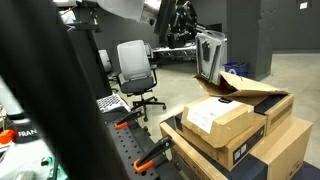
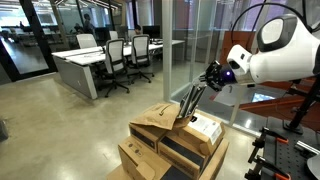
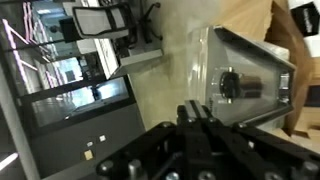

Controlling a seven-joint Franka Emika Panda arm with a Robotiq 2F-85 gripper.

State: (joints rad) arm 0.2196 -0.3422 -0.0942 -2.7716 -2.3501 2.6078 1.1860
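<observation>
My gripper [image 3: 195, 112] is shut, its two fingers pressed together on the thin top edge of a clear plastic package. Just beyond the fingertips hangs the package, with a dark thing inside it. In both exterior views that package [image 1: 210, 55] [image 2: 190, 103] leans tilted in an open brown paper bag [image 1: 250, 92] on top of a stack. The gripper [image 2: 206, 77] hangs in the air at its upper end, holding it by the thin edge. The gripper [image 1: 185, 28] shows only as a dark mass near the top of an exterior view.
Several cardboard boxes [image 2: 165, 145] are stacked under the open bag, one of them with a white label [image 1: 210, 115]. Orange-handled clamps [image 1: 155, 153] lie on a dark table. Office chairs [image 1: 135, 68] and desks [image 2: 85, 62] stand behind, and a glass wall [image 2: 185, 45] is close by.
</observation>
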